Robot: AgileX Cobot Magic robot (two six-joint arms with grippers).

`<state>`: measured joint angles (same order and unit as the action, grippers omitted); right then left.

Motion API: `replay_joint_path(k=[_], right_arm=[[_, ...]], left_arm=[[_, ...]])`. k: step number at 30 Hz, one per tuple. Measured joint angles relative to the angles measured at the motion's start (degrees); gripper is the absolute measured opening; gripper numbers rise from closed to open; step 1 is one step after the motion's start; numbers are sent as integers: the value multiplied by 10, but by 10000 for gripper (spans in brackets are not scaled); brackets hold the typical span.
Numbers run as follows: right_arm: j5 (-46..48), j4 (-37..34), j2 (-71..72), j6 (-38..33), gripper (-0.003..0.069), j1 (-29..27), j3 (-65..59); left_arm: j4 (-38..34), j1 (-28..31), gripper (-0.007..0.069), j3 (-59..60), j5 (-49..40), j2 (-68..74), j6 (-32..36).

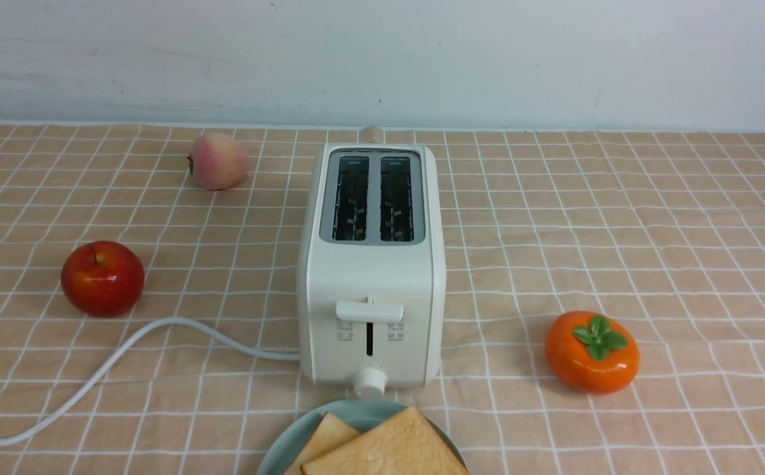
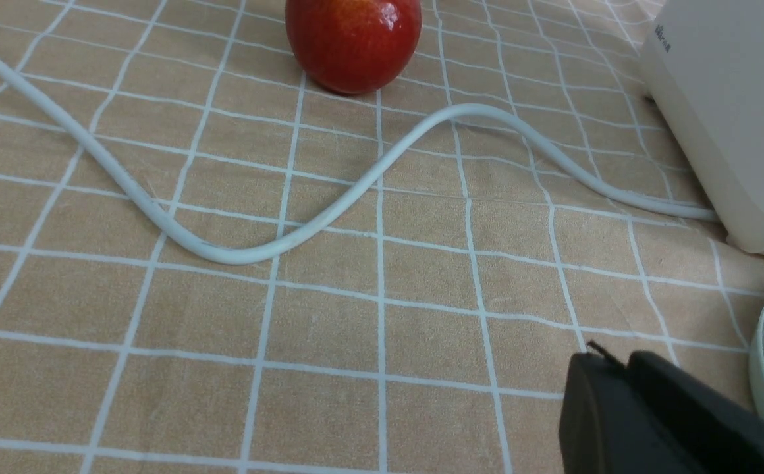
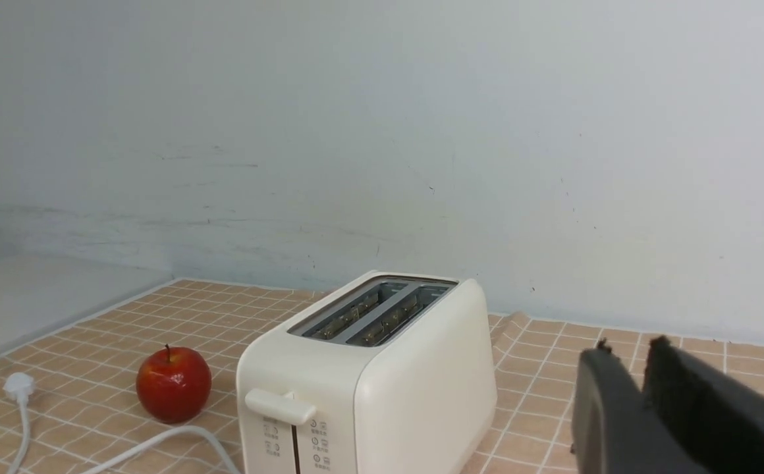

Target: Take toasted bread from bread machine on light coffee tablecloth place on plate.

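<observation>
The plate (image 1: 280, 448) sits at the cloth's near edge, midway along, both toasts (image 1: 389, 448) overlapping on it. Just beyond stands the toaster (image 1: 372, 277). The persimmon (image 1: 591, 353) lies toward the near right corner; the apple (image 1: 102, 278) is near the left edge, the peach (image 1: 219, 161) toward the far left corner of the cloth (image 1: 224, 396). Left gripper (image 2: 609, 368) and right gripper (image 3: 626, 368) show slightly parted tips, pinching nothing.

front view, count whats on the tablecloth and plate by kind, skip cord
toaster: 1
plate: 1
toast slices: 2
apple: 1
peach: 1
persimmon: 1
total: 7
</observation>
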<state>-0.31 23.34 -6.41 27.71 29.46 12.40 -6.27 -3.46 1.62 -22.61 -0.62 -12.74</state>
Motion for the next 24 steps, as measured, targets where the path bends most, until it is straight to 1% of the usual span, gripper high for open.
replay_joint_path(k=[2,5,8,11,13,16,19,21,24], right_arm=[[-12,-10,0,-1,97,0,0],[-20,-64,0,-33,101,0,0],[-20,-145,0,-99,106,0,0],[-20,-192,0,-146,107,0,0],[-19,-206,0,-167,111,0,0],[-12,-213,0,-178,114,0,0],[21,-213,5,-182,117,-1,-1],[48,-213,17,-182,118,-12,-9],[69,-214,31,-182,120,-54,-37]], left_arm=[[0,0,46,0,0,0,0],[0,0,51,0,0,0,0],[0,0,55,0,0,0,0],[0,0,55,0,0,0,0],[0,0,55,0,0,0,1],[0,0,55,0,0,0,1],[0,0,56,0,1,0,1],[1,0,57,0,1,0,1],[1,0,62,0,1,0,1]])
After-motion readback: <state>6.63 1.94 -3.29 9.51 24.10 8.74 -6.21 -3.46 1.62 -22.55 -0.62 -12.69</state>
